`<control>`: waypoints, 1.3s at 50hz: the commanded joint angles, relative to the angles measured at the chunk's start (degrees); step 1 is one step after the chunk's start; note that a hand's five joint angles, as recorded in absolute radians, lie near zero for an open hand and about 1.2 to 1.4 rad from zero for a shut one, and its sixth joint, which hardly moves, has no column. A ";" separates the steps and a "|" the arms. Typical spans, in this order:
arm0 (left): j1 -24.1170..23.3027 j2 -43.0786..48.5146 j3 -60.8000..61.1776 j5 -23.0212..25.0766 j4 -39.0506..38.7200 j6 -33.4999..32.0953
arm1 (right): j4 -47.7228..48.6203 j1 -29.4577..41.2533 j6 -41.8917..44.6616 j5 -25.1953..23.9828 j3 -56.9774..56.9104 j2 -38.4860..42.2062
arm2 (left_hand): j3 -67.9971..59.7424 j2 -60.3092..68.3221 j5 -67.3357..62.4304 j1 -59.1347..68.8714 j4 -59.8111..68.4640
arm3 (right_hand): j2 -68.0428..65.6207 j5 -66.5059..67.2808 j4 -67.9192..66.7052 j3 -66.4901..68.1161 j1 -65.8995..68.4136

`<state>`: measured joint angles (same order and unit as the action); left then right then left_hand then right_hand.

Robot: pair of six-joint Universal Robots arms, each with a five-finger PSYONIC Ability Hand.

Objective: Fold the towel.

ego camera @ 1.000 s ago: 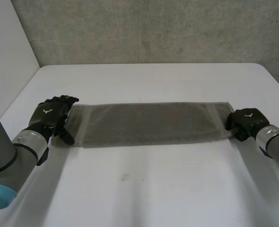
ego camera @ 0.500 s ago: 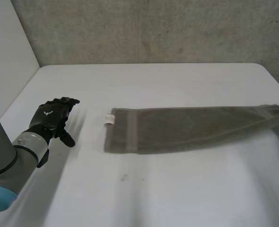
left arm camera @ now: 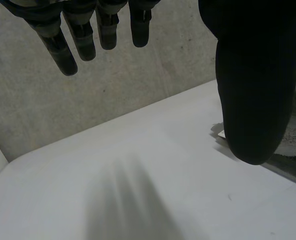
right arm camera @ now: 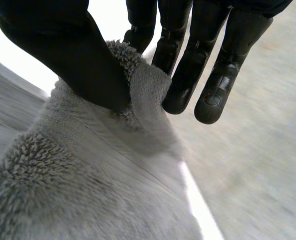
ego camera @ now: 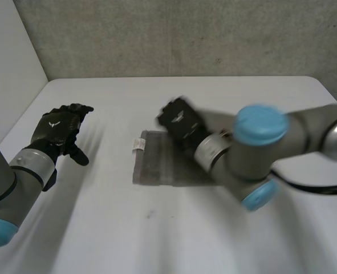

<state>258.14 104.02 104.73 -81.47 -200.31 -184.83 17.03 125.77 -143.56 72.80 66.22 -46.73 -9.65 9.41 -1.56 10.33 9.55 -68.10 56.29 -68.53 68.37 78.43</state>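
The grey towel (ego camera: 157, 166) lies on the white table (ego camera: 100, 228), its short end with a white label (ego camera: 138, 144) towards my left hand. My right hand (ego camera: 179, 121) hovers over that end, its arm (ego camera: 254, 149) stretched across the towel. In the right wrist view the thumb (right arm camera: 72, 55) pinches a bunched edge of the towel (right arm camera: 87, 175) against the fingers (right arm camera: 188, 75). My left hand (ego camera: 60, 128) hangs off to the side, apart from the towel, with straight fingers (left arm camera: 82, 40) and thumb (left arm camera: 250, 100) holding nothing. Beside that thumb, the towel's end (left arm camera: 294, 145) shows.
A grey concrete wall (ego camera: 185, 34) runs behind the table's far edge. A pale wall (ego camera: 8, 57) stands at the table's left side. Bare tabletop (left arm camera: 112, 190) lies under my left hand.
The towel slid rightwards, away from my left hand. My right hand then swung back over the table with its end, and now hovers above the labelled end. The left hand lifted slightly.
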 commanded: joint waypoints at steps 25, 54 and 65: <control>-17.32 14.72 -21.94 -1.06 -0.70 1.93 | -10.35 -16.08 -15.43 3.84 21.58 -13.03 | -1.58 1.81 0.33 0.89 1.67 | 58.10 -56.29 58.53 -58.37 -68.43; -15.82 7.77 -12.53 -11.34 0.62 2.11 | -3.58 -2.05 -14.81 0.86 3.50 -5.40 | -0.91 1.14 1.01 0.22 1.00 | -11.90 13.71 -11.47 11.63 1.57; -11.34 4.17 -8.58 -13.28 0.18 2.02 | -11.49 5.10 -14.02 -5.92 -3.73 4.02 | -0.74 0.97 1.17 0.05 0.83 | 45.16 -43.36 45.60 -45.44 -55.49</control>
<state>244.83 108.99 95.36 -94.64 -199.93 -182.73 10.14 127.84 -158.29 69.56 65.88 -47.48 -9.65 9.50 -1.56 10.34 9.57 -65.87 55.70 -68.34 68.11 75.33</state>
